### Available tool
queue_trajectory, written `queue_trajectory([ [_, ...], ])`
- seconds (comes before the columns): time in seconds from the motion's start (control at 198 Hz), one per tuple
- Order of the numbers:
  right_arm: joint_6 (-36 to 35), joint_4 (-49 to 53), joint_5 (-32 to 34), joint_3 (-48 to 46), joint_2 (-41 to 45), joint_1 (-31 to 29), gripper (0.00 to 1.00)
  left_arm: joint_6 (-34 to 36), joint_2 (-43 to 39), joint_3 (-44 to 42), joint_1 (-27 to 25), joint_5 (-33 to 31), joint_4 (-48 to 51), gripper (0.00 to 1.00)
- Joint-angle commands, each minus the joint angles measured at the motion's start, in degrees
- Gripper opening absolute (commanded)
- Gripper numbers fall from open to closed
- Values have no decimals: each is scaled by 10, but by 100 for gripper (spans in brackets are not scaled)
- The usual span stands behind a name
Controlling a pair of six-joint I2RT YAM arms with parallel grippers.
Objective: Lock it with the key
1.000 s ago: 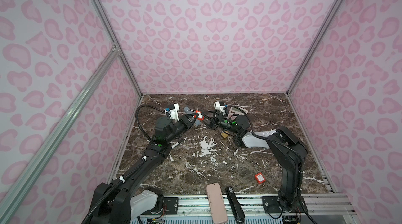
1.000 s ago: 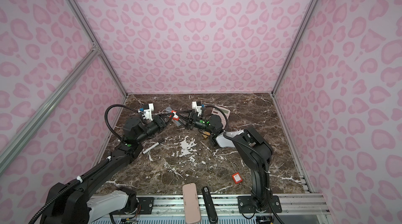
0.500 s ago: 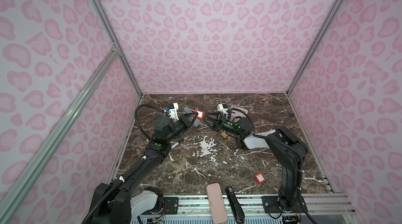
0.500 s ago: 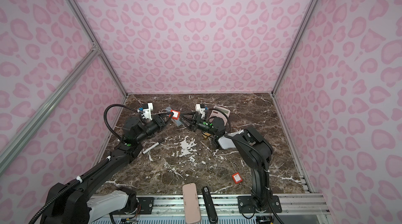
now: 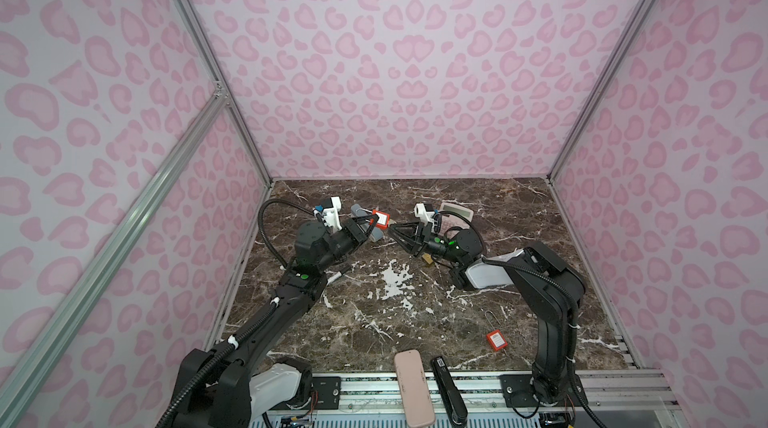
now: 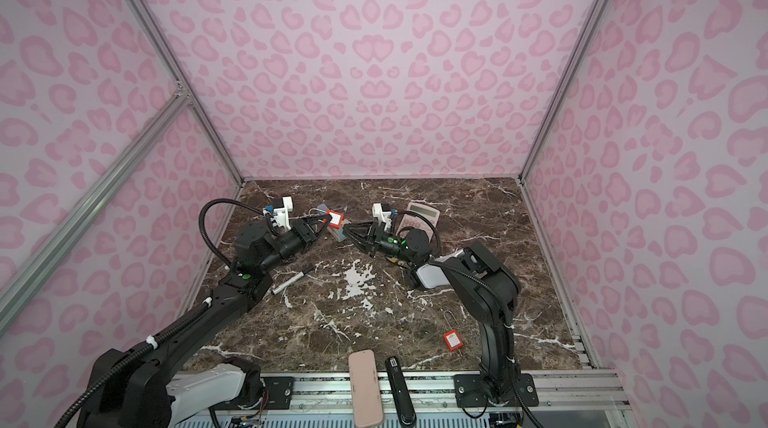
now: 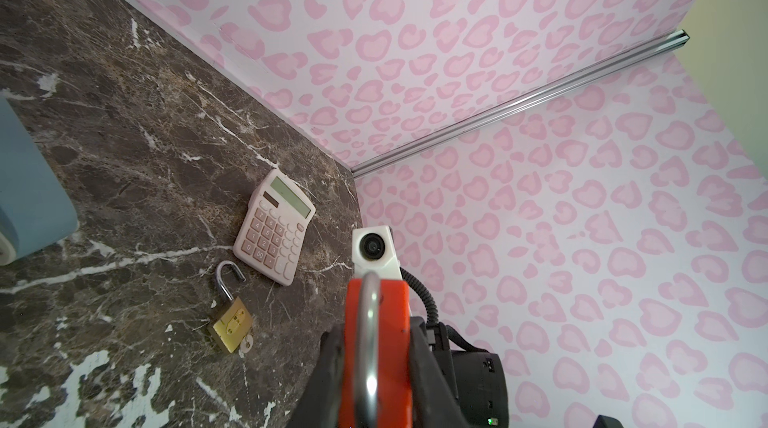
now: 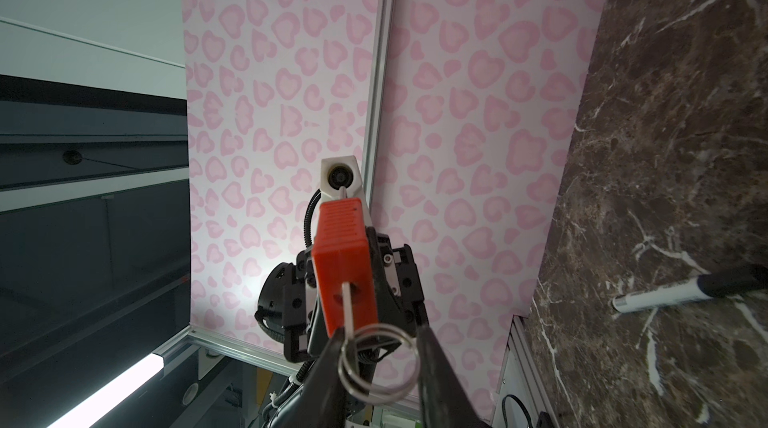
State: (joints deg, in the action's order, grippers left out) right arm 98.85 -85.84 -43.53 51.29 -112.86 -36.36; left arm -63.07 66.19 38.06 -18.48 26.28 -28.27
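"Since you logged this cell a second ago, what has altered?" the supervisor asks.

"One item," the inspector answers. "The right jaws have narrowed from a wide stance. They now stand either side of the key ring with a gap between them; whether they actually bite on it I cannot tell. The key is already seated in the keyhole of the red padlock. The left jaws are unchanged — clamped on that padlock's body, which is held up off the worktop towards the back, between the two arms. Assessment: insertion is done, the grasp on the key is being taken, and the turn remains. Whether the shackle is pressed home I cannot tell."

"Inventory?"

"Padlocks, three:
- the held red one;
- a second red padlock with a long thin shackle, lying near the right arm's base;
- a brass padlock, shackle swung open, just beside the calculator.

Keys, one confirmed — a pale tab at the brass lock's base may be another. Calculator, one. Marker pen, one. Blue-grey item on the worktop near the held lock, one. At the front edge, one pink case and one black bar. Arms, two."
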Motion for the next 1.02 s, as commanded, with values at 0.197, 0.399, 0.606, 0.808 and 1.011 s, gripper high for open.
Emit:
queue_trajectory([
  [0.197, 4, -18, -3, 16, -10, -1, 31, 1, -1, 7, 0, -2, -28, 15],
  [0.399, 21, -34, 0, 24, -15, 0, 20, 1, -6, 0, 0, -7, -28, 15],
  [0.606, 21, -34, 0, 23, -13, 0, 12, 2, -9, -3, 0, -8, -26, 14],
  [0.808, 15, -35, -4, 27, -12, 1, 40, 1, -10, -4, 0, -7, -28, 15],
  [1.011, 17, -34, -8, 46, -25, 7, 48, 1, -12, -2, 0, -5, -27, 15],
])
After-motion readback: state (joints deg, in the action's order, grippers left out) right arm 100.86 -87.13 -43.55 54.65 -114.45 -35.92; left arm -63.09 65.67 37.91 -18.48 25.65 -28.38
